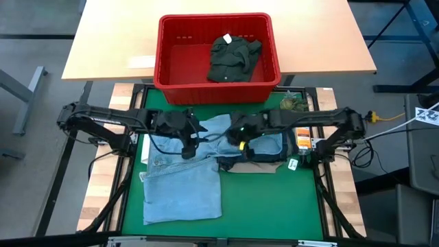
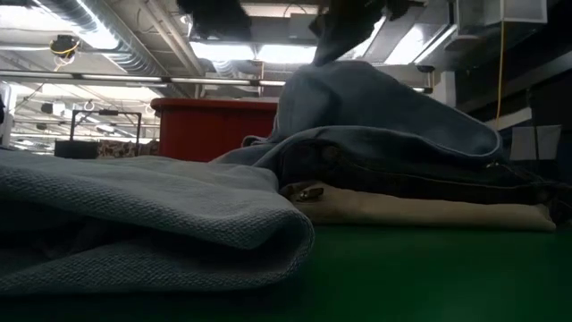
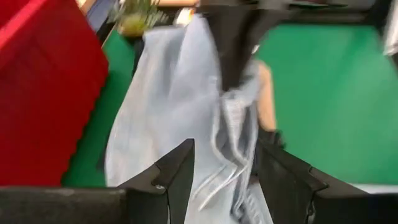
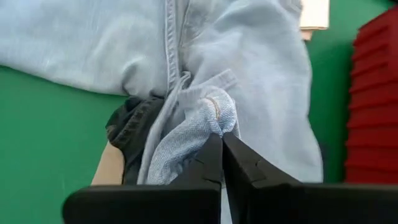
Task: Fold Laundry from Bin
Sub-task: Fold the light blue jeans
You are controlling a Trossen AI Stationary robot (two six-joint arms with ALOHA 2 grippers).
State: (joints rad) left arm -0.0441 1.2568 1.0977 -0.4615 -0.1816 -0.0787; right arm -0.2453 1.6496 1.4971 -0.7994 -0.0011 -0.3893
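Light blue jeans (image 1: 182, 185) lie spread on the green mat, their far part drawn up toward the middle. My right gripper (image 4: 222, 146) is shut on a bunch of them, beside a folded stack of dark navy jeans (image 1: 267, 145) on beige trousers (image 2: 420, 211). My left gripper (image 3: 227, 177) is open just left of it, its fingers on either side of the raised denim (image 3: 186, 93). I cannot tell whether they touch it. The red bin (image 1: 171, 75) stands at the far edge with a dark olive-green piece (image 1: 233, 58) lying in it. My right gripper pinches a bunched fold of the light blue jeans (image 4: 208, 118) between its two fingertips, several layers gathered together. The fingers slant down from the table's right side. The gripped part is lifted, draped over the folded stack (image 2: 357, 98). The rest lies on the mat.
A mottled green object (image 1: 295, 103) lies on the mat's far right corner, near the bin. An orange item (image 1: 302, 140) and a small white tag (image 1: 293, 163) lie right of the stack. Bare green mat (image 1: 274, 206) shows at the near right.
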